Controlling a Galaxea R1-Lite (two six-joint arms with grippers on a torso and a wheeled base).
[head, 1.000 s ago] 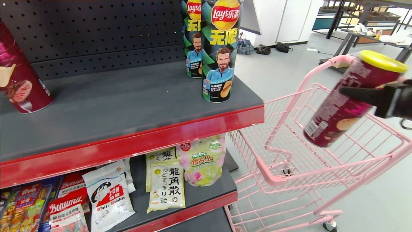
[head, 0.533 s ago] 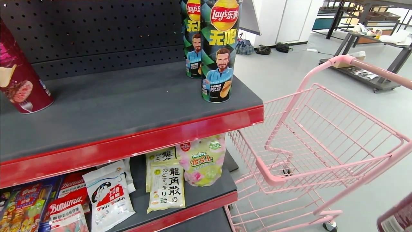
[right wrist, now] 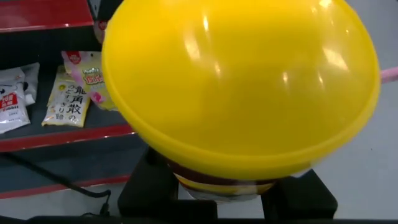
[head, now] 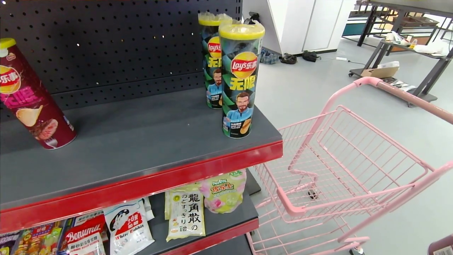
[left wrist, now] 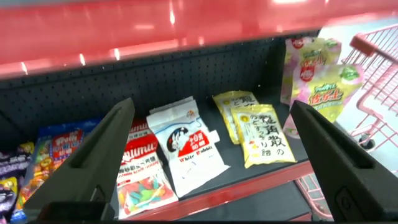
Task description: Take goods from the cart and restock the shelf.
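Observation:
A maroon chip can with a yellow lid (right wrist: 242,81) sits in my right gripper (right wrist: 227,199), shut on its body, lid toward the wrist camera. A sliver of this can (head: 440,248) peeks in at the head view's bottom right corner, low beside the pink cart (head: 354,166), whose basket holds no goods. On the upper shelf (head: 141,141) another maroon can (head: 32,102) stands at the left and two green-black cans (head: 240,81) stand at the right end. My left gripper (left wrist: 211,106) hangs open in front of the lower shelf, fingers wide apart around nothing.
Snack bags (head: 185,212) lie on the lower shelf (left wrist: 249,180) under the red shelf lip (head: 159,177). A dark pegboard (head: 106,42) backs the upper shelf, with a wide bare stretch between the cans. Tables and boxes (head: 389,71) stand far behind the cart.
The right gripper carried the maroon can from above the cart down to the lower right, nearly out of the head view. The head camera then tilted up, revealing the can lids on the shelf.

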